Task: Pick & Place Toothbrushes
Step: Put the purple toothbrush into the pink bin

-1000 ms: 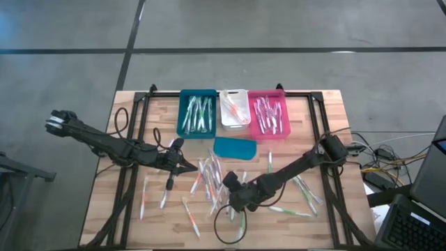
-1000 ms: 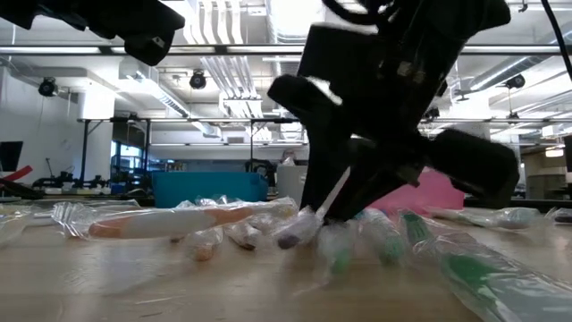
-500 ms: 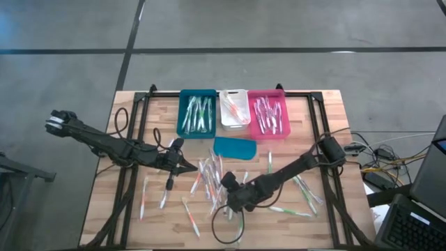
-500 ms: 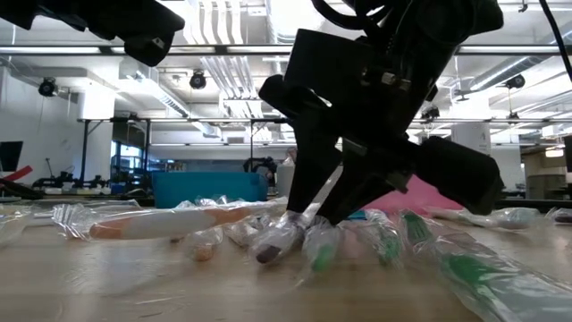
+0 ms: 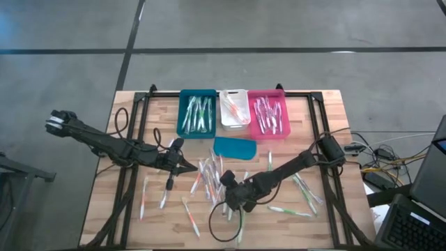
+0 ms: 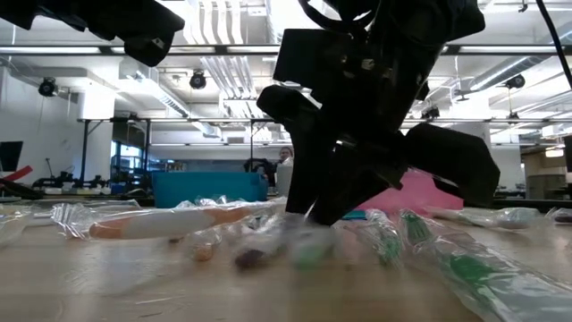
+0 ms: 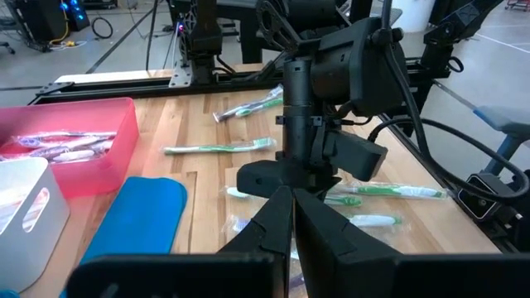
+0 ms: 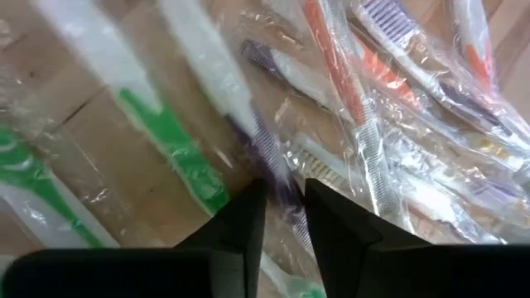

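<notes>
No lettering is legible; the clear-wrapped white toothbrushes [image 8: 248, 124] carry green, purple, orange accents. Right gripper [image 8: 284, 217] fingers are closing around a purple one [image 8: 263, 153]; left gripper [image 7: 291, 217] fingers pressed together.

Two slim dark jointed arms, black cables trailing, blunt black wedge-shaped jaws.

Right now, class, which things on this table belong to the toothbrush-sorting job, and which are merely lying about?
Belonging to the job: the loose toothbrushes, teal bin, white bin, pink bin, right gripper among the pile.

Lying about: flat teal piece, cables.
</notes>
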Action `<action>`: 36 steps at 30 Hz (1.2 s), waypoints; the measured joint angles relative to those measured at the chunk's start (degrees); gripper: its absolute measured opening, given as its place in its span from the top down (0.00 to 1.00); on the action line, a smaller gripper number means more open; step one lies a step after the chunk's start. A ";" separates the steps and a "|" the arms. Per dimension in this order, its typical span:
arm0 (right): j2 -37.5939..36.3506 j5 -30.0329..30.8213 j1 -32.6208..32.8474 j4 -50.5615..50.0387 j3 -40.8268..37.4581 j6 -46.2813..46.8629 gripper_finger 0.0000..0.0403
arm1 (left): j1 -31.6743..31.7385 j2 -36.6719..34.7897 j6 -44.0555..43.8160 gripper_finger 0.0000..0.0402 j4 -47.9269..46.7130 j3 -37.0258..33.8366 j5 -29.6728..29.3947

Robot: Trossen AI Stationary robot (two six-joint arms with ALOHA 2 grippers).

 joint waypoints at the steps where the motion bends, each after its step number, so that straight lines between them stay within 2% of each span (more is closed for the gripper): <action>1: 0.00 -0.21 0.00 -0.13 0.00 0.02 0.80 | 0.02 0.00 0.00 0.95 0.00 0.00 0.00; 11: 0.02 -0.26 0.07 -1.10 0.56 -0.47 0.96 | 0.02 0.00 0.00 0.95 0.00 0.00 0.00; 16: 0.02 -0.29 0.17 -2.89 1.70 -2.36 0.96 | 0.01 0.00 0.00 0.95 -0.01 -0.02 0.00; 23: -0.93 -0.85 0.31 -12.23 4.94 -0.60 0.96 | 0.01 0.00 0.00 0.95 -0.31 -0.01 -0.01; 29: -3.08 -0.39 0.26 -18.15 7.40 1.15 0.96 | 0.01 -0.02 0.00 0.95 -0.47 -0.02 0.00; 36: -7.42 2.16 0.26 -26.66 7.50 -2.60 0.96 | 0.02 -0.04 0.00 0.95 -0.70 -0.04 0.00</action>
